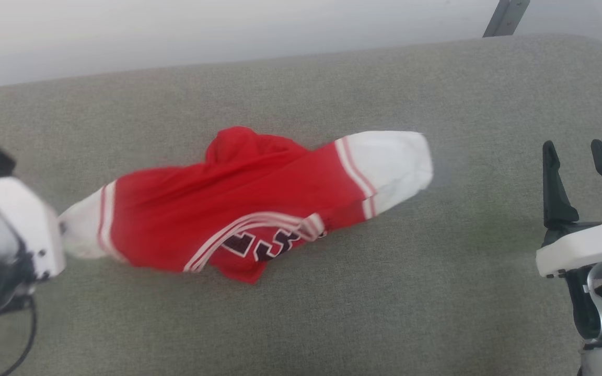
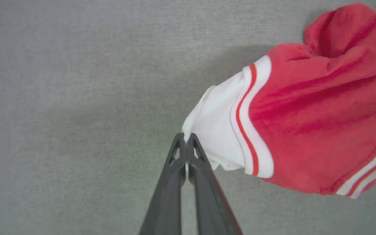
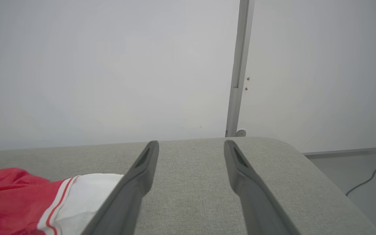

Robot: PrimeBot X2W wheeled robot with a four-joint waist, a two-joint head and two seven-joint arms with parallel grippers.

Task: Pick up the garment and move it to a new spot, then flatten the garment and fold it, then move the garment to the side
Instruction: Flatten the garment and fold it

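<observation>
Garment point(image 1: 238, 193) lies crumpled on the grey counter point(image 1: 437, 292). Left pincer point(image 2: 185, 136) is closed on its white sleeve tip, seemingly by a thin pinch; right pincer point(image 1: 572, 145) hangs wide, well apart. Next, a release.

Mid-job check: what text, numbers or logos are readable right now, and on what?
Black-and-white block lettering on the front of the garment: bunched and partly folded under, so it cannot be read as it lies.
Nothing else carries readable text; the grey cushion is plain.
</observation>
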